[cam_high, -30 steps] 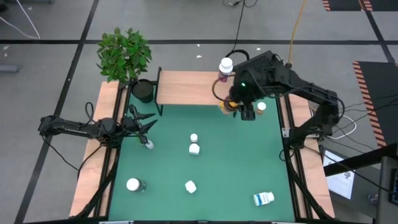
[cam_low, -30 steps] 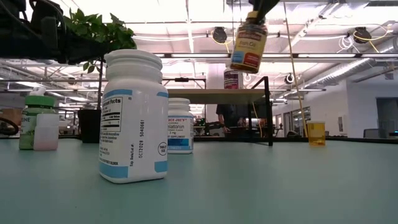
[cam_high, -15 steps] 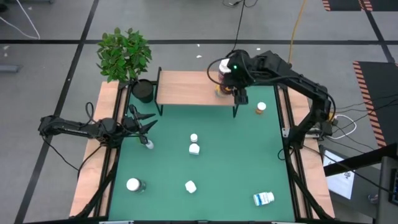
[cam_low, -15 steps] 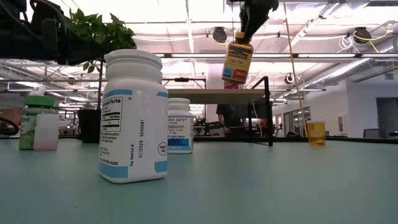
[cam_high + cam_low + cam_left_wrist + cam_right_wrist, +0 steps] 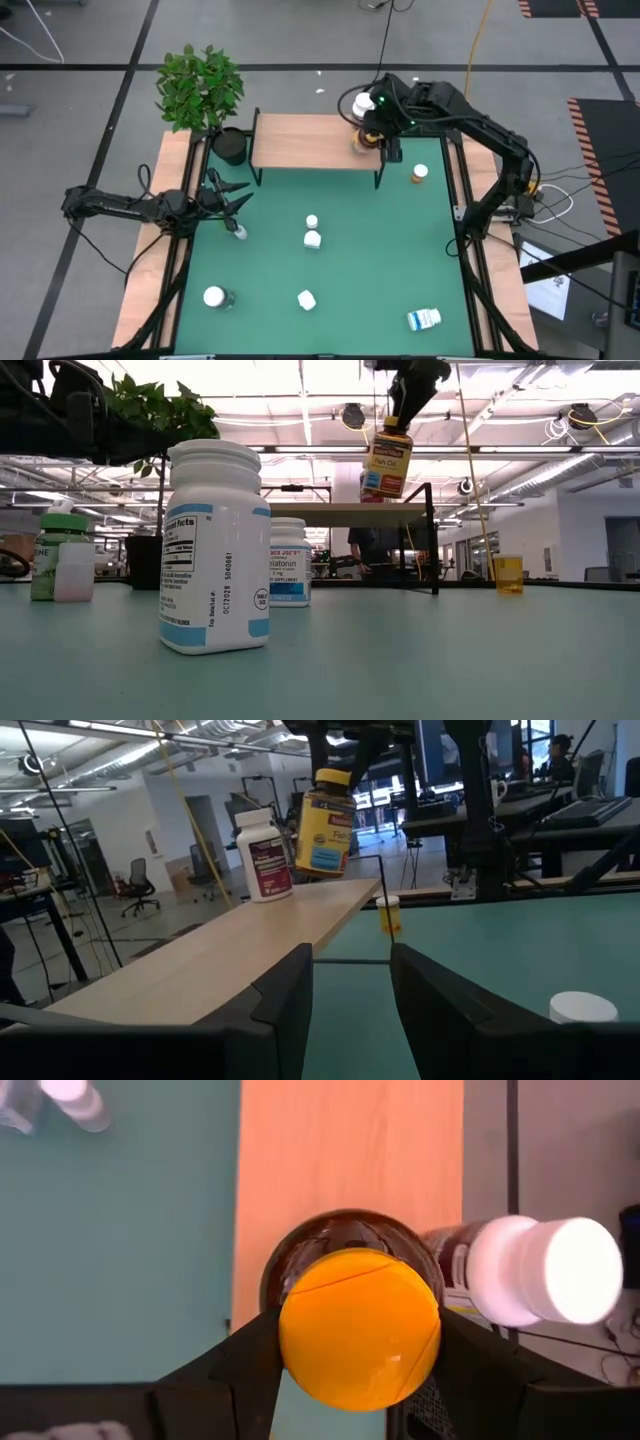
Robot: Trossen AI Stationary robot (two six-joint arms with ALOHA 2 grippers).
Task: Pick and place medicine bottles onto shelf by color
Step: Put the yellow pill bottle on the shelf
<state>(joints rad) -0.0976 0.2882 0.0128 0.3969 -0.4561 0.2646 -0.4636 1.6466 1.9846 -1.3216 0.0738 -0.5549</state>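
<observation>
Ten medicine bottles, eight on the green tabletop, one standing on the one shelf, one held above it, one potted plant, two arms

An open-plan robotics lab: office chair, desks, exposed ceiling ducts, floor cables.

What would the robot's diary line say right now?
right gripper: holds amber bottle above shelf | beside white-capped bottle | left gripper: waits at table's left

Grey floor with hazard-striped mat, bright ceiling lights, office chair beyond.
</observation>
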